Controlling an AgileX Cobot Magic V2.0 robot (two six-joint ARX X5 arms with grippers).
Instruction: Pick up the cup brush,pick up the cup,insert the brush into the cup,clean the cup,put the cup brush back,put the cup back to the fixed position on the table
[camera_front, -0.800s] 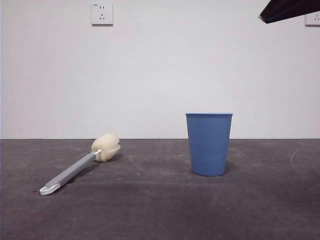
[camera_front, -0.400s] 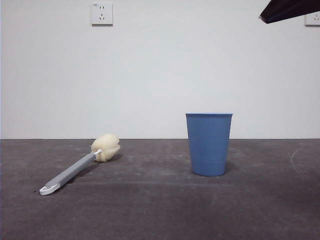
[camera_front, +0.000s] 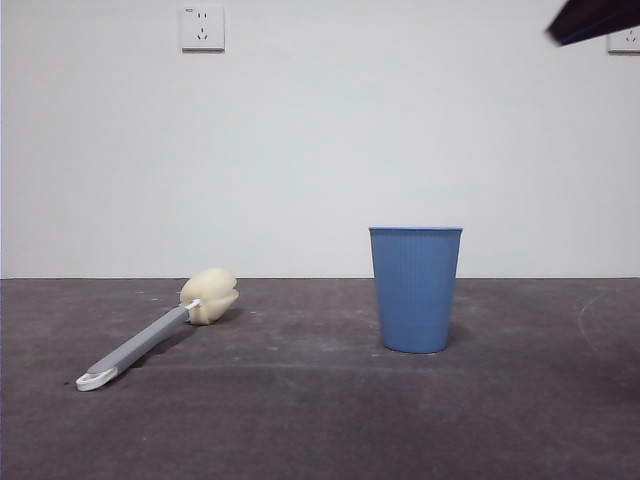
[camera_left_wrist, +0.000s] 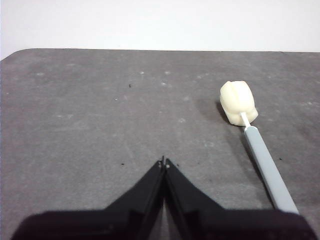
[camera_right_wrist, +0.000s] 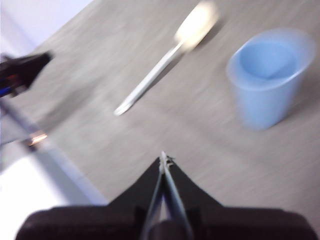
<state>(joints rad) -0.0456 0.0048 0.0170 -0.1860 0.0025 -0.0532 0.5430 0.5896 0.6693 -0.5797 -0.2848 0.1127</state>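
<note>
My right wrist picture is smeared with blur, so fine detail there is unreliable; the cup brush (camera_right_wrist: 165, 57) and the cup (camera_right_wrist: 267, 77) show only as soft shapes. In the left wrist picture the brush's grey handle runs out of frame, its looped end cut off. In the front view one arm shows only as a dark tip (camera_front: 595, 18) at the upper corner; I cannot tell from that view which arm it is. My left gripper (camera_left_wrist: 164, 162) is clenched, jaws pressed tip to tip, holding nothing, above bare table (camera_left_wrist: 90, 110); the brush lies off to one side of it, near but apart. My right gripper (camera_right_wrist: 164, 159) is likewise closed and empty, high over the table, with brush and cup both well ahead of it. The brush lies flat on the table, cream sponge head (camera_front: 210, 296) toward the wall. The cup stands upright on the table, well apart from the brush; what shows of its interior looks empty.
</note>
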